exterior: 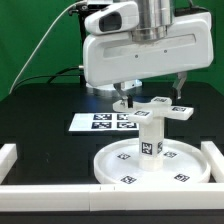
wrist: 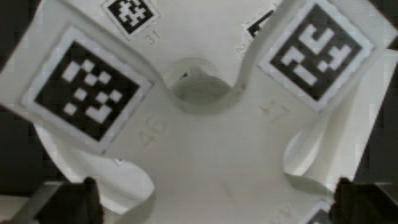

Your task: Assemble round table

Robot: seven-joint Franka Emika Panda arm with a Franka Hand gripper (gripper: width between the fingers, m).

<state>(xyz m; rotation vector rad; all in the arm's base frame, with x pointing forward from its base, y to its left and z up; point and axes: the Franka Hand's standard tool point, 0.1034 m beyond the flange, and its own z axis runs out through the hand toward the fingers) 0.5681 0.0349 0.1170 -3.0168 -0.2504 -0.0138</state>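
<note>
The large rimmed round disc [exterior: 112,168] lies flat near the front of the black table. A short thick post [exterior: 148,137] stands upright in its middle. The smaller armed foot piece [exterior: 160,109] sits on top of the post, with tags on its arms. My gripper [exterior: 150,100] hangs open right over it, one finger on each side and nothing between them. The wrist view looks straight down on the foot piece [wrist: 205,140] and its centre. Both dark fingertips [wrist: 75,200] stand wide apart at the frame's edge, with my gripper [wrist: 214,205] clear of the part.
The marker board [exterior: 100,122] lies flat behind the disc toward the exterior view's left. White rails [exterior: 10,158] edge the black surface on the left, the front [exterior: 90,196] and the right [exterior: 213,160]. A green backdrop stands behind.
</note>
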